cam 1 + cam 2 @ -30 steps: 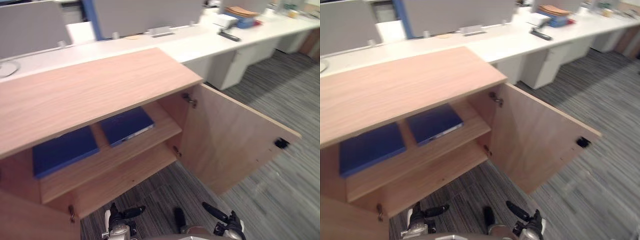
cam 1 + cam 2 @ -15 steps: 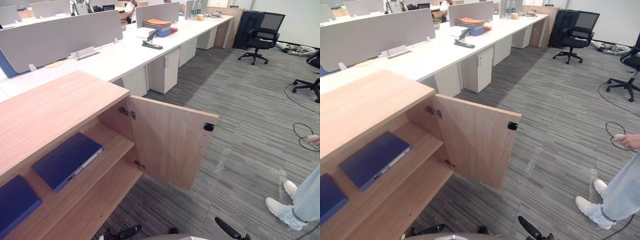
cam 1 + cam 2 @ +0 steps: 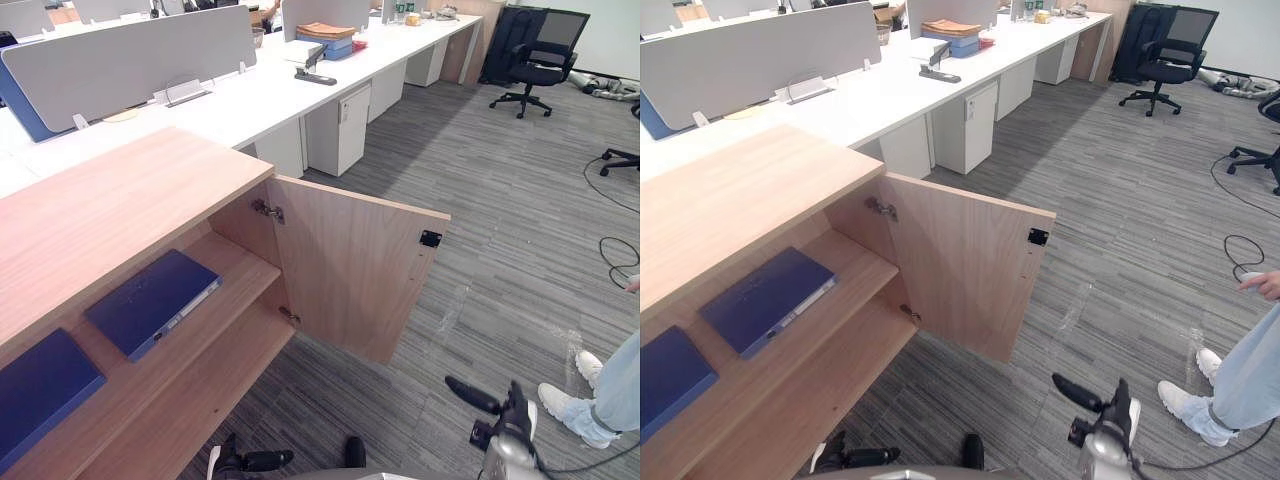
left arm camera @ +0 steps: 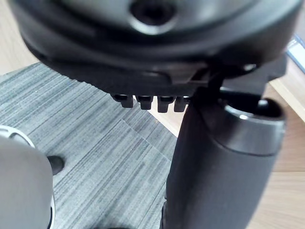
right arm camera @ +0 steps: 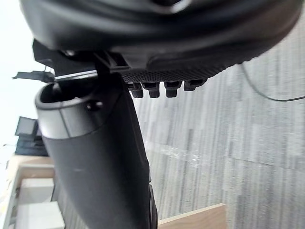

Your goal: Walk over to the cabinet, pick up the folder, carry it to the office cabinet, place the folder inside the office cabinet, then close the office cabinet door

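- I see one blue folder [image 3: 155, 302] lying flat on the cabinet's [image 3: 120, 200] upper shelf [image 3: 245, 268], with a second blue folder [image 3: 40, 392] just beside it.
- The cabinet door [image 3: 350, 270] stands wide open over the striped grey carpet [image 3: 500, 200].
- My left robot hand [image 3: 250, 461] and right robot hand [image 3: 492, 418] hang low, both relaxed and empty.
- A person's leg [image 3: 612, 388] stands near the right one.
- Behind the cabinet is a long white surface [image 3: 250, 95] with grey screens [image 3: 130, 55]; an office chair [image 3: 535, 55] sits farther off.

We record the office cabinet [image 3: 130, 200] as light wood with a fine grain. The folder [image 3: 152, 302] and the second folder [image 3: 40, 385] are dark blue. The carpet [image 3: 520, 200] is grey with fine darker streaks. The surface [image 3: 260, 100] is white, its partition [image 3: 130, 55] pale grey, the chair [image 3: 545, 50] black.
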Robot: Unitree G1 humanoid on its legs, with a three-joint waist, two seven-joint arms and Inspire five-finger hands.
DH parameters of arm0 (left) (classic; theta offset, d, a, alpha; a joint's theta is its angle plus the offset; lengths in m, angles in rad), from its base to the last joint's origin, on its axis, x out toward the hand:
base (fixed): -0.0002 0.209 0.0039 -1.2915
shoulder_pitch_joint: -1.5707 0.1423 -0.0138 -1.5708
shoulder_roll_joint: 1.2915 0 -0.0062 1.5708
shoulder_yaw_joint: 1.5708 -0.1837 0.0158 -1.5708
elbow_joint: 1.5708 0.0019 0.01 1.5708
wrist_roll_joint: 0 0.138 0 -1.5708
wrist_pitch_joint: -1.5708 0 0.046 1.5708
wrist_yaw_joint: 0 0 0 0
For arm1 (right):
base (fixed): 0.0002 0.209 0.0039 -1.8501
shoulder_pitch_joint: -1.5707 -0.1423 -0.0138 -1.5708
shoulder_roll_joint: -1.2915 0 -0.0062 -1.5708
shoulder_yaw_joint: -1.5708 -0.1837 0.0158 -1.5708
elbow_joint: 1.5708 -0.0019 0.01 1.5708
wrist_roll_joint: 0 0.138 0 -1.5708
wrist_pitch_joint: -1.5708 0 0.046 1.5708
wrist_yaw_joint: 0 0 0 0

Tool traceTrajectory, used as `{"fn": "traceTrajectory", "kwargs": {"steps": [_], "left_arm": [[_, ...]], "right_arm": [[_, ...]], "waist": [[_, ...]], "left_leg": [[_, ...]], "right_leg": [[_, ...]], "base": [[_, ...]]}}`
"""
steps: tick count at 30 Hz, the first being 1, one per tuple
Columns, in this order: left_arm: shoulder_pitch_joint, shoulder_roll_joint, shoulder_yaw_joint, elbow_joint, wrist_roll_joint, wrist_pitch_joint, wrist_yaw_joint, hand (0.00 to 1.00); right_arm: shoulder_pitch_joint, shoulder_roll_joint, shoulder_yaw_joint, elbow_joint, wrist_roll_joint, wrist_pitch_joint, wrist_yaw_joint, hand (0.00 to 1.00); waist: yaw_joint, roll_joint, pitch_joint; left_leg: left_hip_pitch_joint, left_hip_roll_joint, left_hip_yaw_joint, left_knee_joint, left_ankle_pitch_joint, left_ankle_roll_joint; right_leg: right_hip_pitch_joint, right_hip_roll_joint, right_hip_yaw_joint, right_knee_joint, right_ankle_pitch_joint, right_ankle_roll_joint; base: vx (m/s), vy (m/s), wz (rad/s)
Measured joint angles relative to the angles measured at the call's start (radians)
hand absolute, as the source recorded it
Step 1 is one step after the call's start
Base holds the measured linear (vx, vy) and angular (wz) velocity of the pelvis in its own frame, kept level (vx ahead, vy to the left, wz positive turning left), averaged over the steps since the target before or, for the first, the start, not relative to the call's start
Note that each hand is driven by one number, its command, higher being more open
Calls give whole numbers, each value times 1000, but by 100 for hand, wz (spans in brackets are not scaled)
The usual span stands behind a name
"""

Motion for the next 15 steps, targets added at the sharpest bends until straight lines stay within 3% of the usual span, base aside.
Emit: {"fn": "traceTrajectory", "kwargs": {"steps": [7, 10, 15], "left_arm": [[0, 18, 31, 15, 17, 0, -4, 100], [6, 18, 26, 15, 10, 0, -4, 100], [-7, 17, -19, 14, -7, -3, -13, 100]], "right_arm": [[-216, -149, 2, 15, 4, -5, 23, 100], [-362, -236, 48, 104, 42, -7, 36, 100], [-546, -299, 101, 252, 84, -6, 72, 100]], "waist": [[3, 34, 41], [7, 49, 71], [17, 75, 102]], "left_leg": [[-5, -13, -44, 0, 5, 4], [-11, -24, -65, 0, 7, 7], [-21, -32, -93, 0, 9, 11]], "right_leg": [[4, -14, -12, 0, 3, -6], [4, -26, -24, 0, 3, -6], [2, -42, -39, 0, 2, -6]], "base": [[29, 35, 9], [-2, 42, 13], [-30, 23, 12]]}}
